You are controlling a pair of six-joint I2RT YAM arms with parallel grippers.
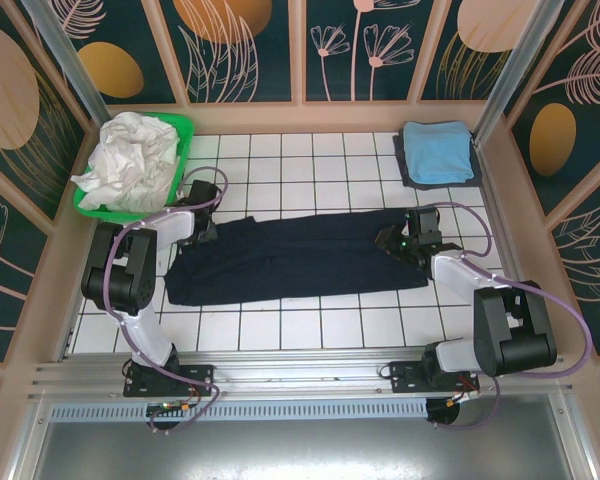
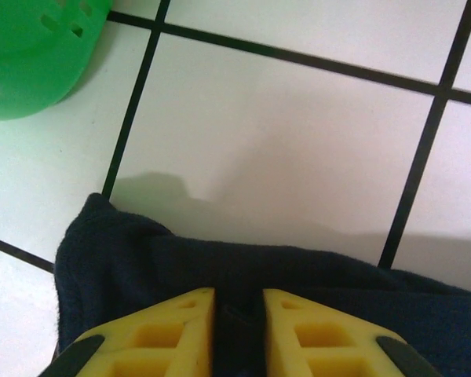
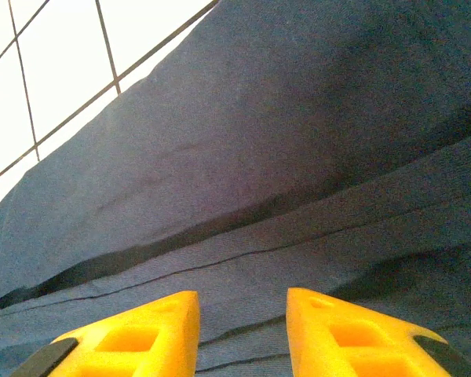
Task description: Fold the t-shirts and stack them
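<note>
White-tiled desk point(image 1: 280, 330), floral panel walls point(image 1: 240, 50). Navy t-shirt point(image 1: 290, 260) lies long axis left to right. Left hand point(image 2: 239, 314) hovering over its left-end edge, bare tile and green basket point(image 2: 31, 55) ahead-left in the wrist view. Right hand point(image 3: 242, 314), fingers point(image 3: 141, 334) apart, sits over folds at the opposite end; seams visible there.

A large dark navy cotton t-shirt point(image 1: 290, 258) lies folded lengthwise into a long, wrinkled band just right of the green plastic basket point(image 1: 183, 124). A crumpled white shirt point(image 1: 130, 160) is heaped inside the basket. A neatly folded light blue shirt point(image 1: 435, 150) sits well to the basket's right.
</note>
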